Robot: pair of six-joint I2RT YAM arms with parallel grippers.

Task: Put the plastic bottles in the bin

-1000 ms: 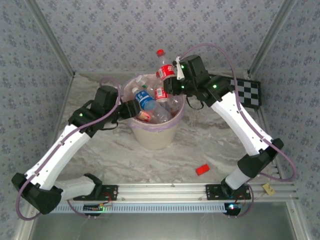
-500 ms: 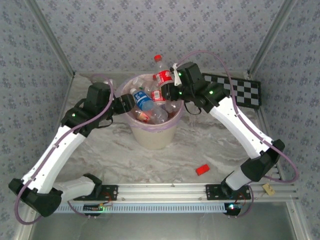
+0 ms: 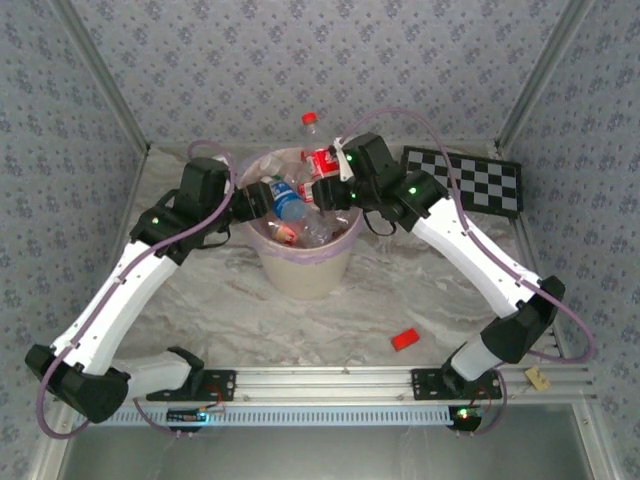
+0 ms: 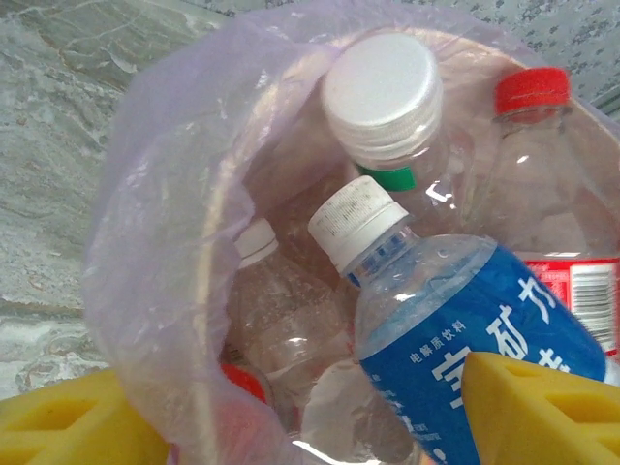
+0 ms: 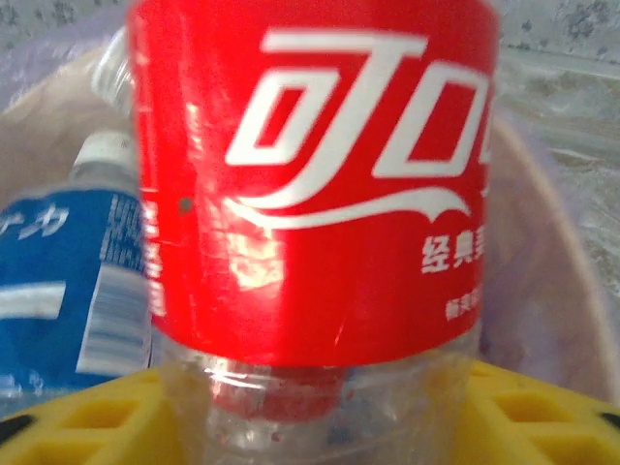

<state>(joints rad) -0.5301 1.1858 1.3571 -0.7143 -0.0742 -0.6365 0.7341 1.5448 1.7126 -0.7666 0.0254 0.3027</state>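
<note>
- Left pincer [image 4: 310, 407]: fingers [image 4: 87, 417] stand wide apart and clamp nothing. It hangs at the left rim of the bin [image 3: 305, 275].
- Between those fingers is the edge of the bin's pink-purple bag [image 4: 165, 242]. A blue-label bottle [image 4: 465, 339] lies against the right finger, its white cap pointing away from the pincer.
- Beyond the blue-label bottle, inside the bin, is a white-capped bottle [image 4: 383, 97], with a red-capped bottle [image 4: 542, 165] to its right. More clear bottles lie beneath them.
- Right pincer [image 5: 320, 417]: at the bin's right rim, facing the left pincer across the bin.
- A red-label bottle [image 5: 310, 184] stands upright between the right pincer's fingers, over the bin's mouth, red cap up. The fingers sit at its sides; clamped or loose, cannot tell.
- Desk [image 3: 430, 285]: a red block [image 3: 404, 339] lies well apart from the right pincer, towards the arm bases. A checkerboard [image 3: 470, 180] lies to the right of the right pincer.
</note>
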